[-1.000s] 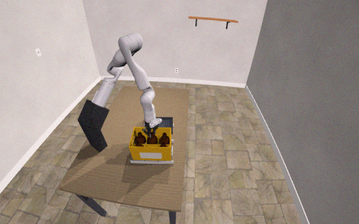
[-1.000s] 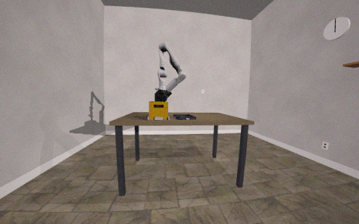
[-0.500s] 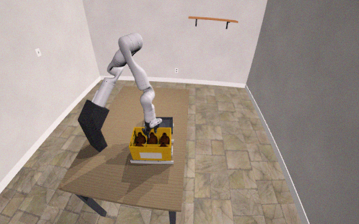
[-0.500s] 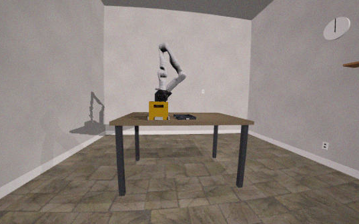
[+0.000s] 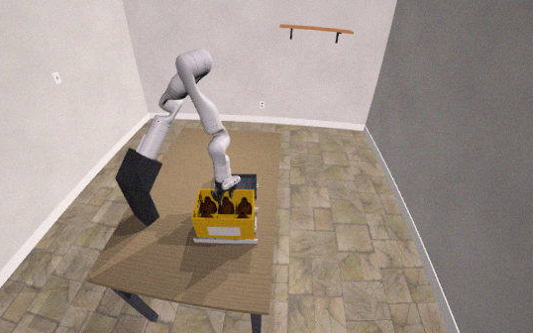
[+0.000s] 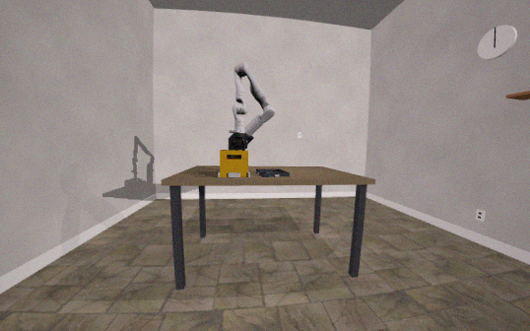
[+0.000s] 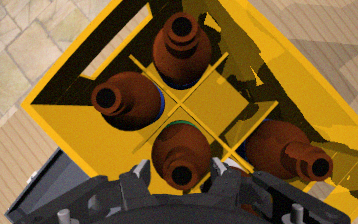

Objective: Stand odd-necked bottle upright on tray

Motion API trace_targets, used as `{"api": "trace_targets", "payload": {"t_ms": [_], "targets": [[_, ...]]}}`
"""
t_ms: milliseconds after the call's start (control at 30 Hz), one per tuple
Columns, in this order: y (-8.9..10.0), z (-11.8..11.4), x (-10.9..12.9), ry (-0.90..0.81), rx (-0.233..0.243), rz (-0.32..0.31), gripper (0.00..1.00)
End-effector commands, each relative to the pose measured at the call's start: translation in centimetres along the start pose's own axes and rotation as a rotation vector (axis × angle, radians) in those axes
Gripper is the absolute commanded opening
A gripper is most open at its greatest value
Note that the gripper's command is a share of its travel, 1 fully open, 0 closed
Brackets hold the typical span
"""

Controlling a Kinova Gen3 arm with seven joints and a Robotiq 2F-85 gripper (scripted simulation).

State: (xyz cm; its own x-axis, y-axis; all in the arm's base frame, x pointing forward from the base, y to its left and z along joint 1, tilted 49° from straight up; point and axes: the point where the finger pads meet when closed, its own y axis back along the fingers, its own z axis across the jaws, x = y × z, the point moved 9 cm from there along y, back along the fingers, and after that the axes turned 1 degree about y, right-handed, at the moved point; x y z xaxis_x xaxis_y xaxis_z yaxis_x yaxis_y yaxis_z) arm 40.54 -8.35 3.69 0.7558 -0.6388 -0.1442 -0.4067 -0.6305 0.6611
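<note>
The arm (image 5: 208, 110) folds down steeply, its fingers parted and empty.

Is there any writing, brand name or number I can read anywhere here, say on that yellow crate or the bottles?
No readable text anywhere.
Yellow crate: a pale label panel on its side, blank.
Same crate in the exterior view: a dark mark, too small to read.
Bottles: only slivers of labels visible.
Wall clock: no numerals visible.
</note>
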Motion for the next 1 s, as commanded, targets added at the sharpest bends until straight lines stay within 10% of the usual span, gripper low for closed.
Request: {"api": "trace_targets", "payload": {"t_ms": [0, 967], "targets": [[-0.1, 0.0, 0.2, -0.006, 0.003, 0.007, 0.64], [5.7, 0.0, 0.1, -0.006, 0.002, 0.005, 0.64]]}}
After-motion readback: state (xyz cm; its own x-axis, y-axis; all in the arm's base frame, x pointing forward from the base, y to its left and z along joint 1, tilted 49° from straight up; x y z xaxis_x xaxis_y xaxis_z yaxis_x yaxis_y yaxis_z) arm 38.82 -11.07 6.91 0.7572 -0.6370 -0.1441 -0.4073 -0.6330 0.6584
